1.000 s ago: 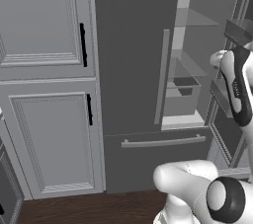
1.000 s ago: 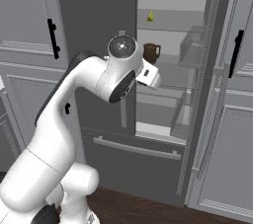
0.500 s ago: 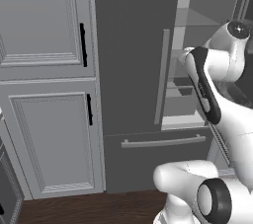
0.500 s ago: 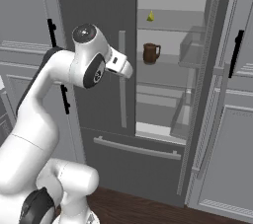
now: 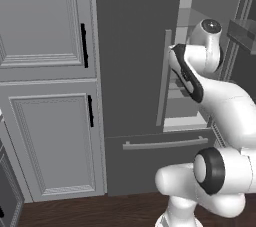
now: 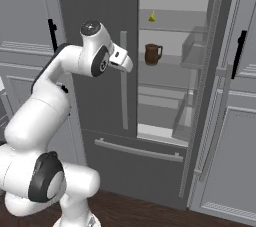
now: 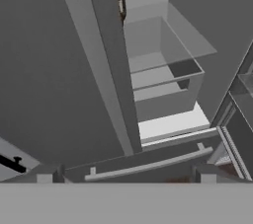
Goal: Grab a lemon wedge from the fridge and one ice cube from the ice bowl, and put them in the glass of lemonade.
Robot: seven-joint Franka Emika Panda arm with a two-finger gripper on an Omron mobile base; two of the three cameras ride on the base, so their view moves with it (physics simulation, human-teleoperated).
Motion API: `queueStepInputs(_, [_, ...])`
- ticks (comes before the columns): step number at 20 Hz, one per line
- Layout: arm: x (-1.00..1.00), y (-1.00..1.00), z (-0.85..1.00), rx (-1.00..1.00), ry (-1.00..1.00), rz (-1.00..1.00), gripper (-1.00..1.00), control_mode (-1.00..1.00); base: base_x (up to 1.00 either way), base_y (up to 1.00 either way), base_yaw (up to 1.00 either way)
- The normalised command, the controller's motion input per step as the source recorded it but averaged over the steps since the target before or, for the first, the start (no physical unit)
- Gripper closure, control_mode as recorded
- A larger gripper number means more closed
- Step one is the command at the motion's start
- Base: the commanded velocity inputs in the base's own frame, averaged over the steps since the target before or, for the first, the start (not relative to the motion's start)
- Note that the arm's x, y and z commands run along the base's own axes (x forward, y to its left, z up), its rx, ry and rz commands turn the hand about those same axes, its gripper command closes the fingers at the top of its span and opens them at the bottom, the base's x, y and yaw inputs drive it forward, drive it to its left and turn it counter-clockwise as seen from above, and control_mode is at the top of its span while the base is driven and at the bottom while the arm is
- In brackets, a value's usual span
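The fridge (image 6: 100, 11) stands with its left door shut and its right door swung wide, baring pale shelves and a bottom drawer (image 6: 137, 151) with a long bar handle. The white arm (image 6: 45, 106) bends in front of the shut door, its gripper (image 7: 126, 176) released with fingers spread wide, holding nothing. A brown mug (image 6: 152, 53) sits on a middle shelf, and the small yellow lemon wedge (image 6: 152, 16) rests on the shelf above.
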Motion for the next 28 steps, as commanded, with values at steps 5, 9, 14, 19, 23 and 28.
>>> queueStepInputs(5, [0.9,0.18,-0.28,0.0,0.03,0.0,-1.0,-1.0,0.0,0.0,0.0])
queueStepInputs(9, [0.66,0.0,-0.24,0.0,0.0,0.0,-1.0,-1.0,0.0,0.0,0.0])
queueStepInputs(14, [0.68,0.0,-0.28,0.0,0.0,0.0,-1.0,-1.0,0.0,0.0,0.0])
queueStepInputs(19, [0.57,0.0,-0.24,0.0,0.0,0.0,-1.0,-1.0,0.0,0.0,0.0])
queueStepInputs(23, [0.54,-0.05,-0.17,0.0,-0.01,0.0,-1.0,-1.0,0.0,0.0,0.0])
queueStepInputs(28, [0.39,-0.14,-0.12,0.0,-0.03,0.0,-1.0,-1.0,0.0,0.0,0.0])
